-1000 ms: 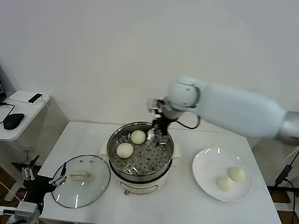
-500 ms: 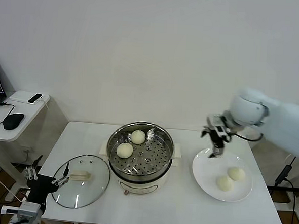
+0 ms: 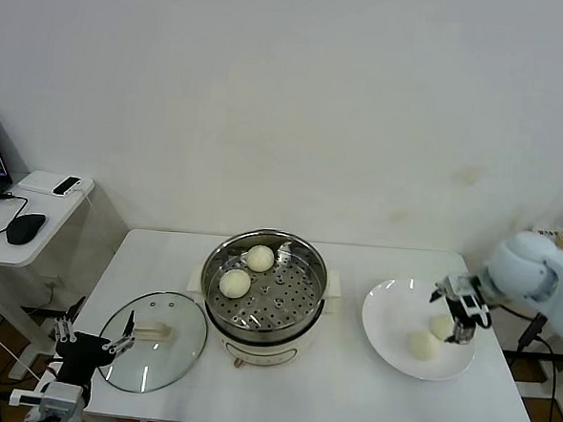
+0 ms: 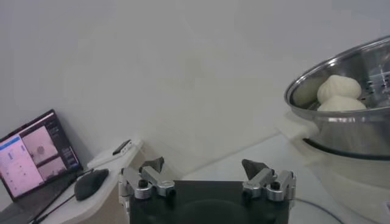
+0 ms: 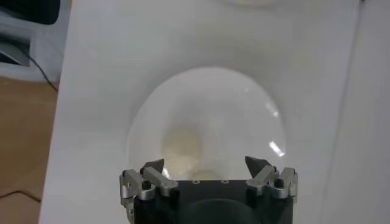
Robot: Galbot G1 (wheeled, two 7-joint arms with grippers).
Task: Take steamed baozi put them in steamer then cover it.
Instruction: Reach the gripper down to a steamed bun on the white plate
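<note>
The steamer (image 3: 306,317) stands mid-table with two baozi (image 3: 259,257) (image 3: 235,282) on its perforated tray. Two more baozi (image 3: 442,326) (image 3: 424,345) lie on a white plate (image 3: 388,313) at the right. My right gripper (image 3: 463,324) is open and empty, well above the plate beside the farther bun. In the right wrist view the open gripper (image 5: 207,164) hangs over the plate (image 5: 231,103) with one baozi (image 5: 181,146) just ahead of it. The cover (image 3: 183,344) lies flat on the table left of the steamer. My left gripper (image 3: 92,345) (image 4: 204,165) is open, parked at the table's front left corner.
A side table at the far left holds a laptop (image 4: 36,158), a mouse (image 3: 24,227) and a small white box (image 3: 54,184). The left wrist view shows the steamer (image 4: 341,122) with both buns (image 4: 339,88). The table's right edge runs close past the plate.
My right arm has swung from over the steamer to the right and come down over the plate, empty. The left gripper shifted slightly at the front left corner.
</note>
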